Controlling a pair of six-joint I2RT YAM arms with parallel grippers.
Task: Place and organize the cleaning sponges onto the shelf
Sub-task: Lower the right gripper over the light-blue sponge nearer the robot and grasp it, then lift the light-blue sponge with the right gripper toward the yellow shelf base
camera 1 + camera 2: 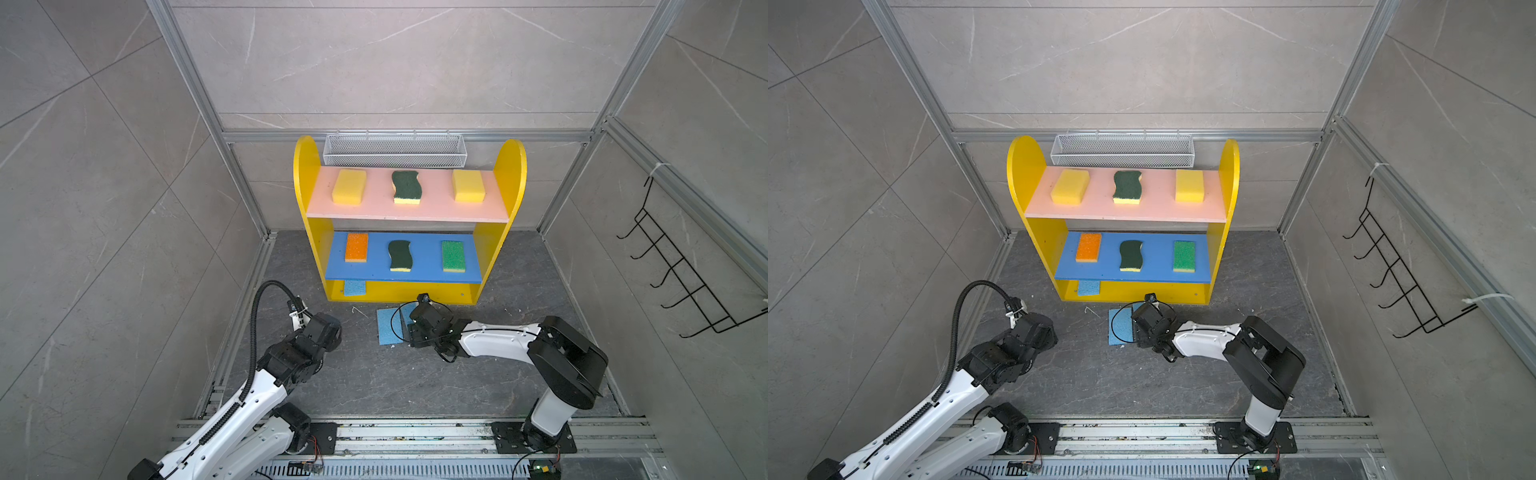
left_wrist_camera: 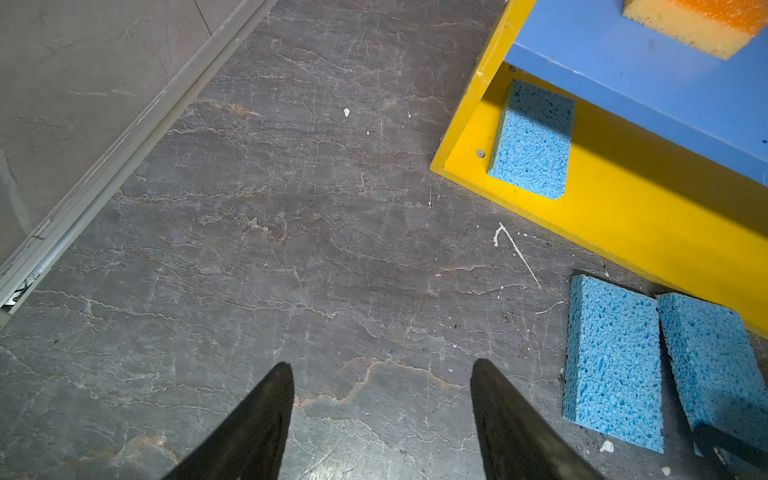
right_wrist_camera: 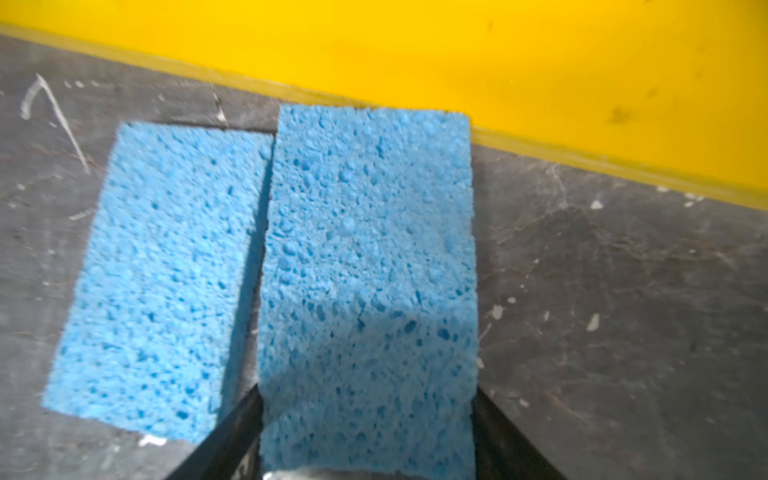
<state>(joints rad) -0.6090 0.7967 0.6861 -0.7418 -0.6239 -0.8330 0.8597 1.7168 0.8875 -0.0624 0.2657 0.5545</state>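
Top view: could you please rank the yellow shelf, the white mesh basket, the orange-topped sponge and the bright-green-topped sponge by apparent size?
In a top view, largest to smallest:
1. yellow shelf
2. white mesh basket
3. orange-topped sponge and bright-green-topped sponge: they look about alike, so I leave them unranked.

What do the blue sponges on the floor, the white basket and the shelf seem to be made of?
Blue sponges: soft cellulose-like foam, matte; uneven open pores all over. White basket: fine mesh on a wire frame, probably coated metal. Shelf: rigid boards, perhaps painted wood or plastic; smooth, slightly glossy colour, a screw head in the base.
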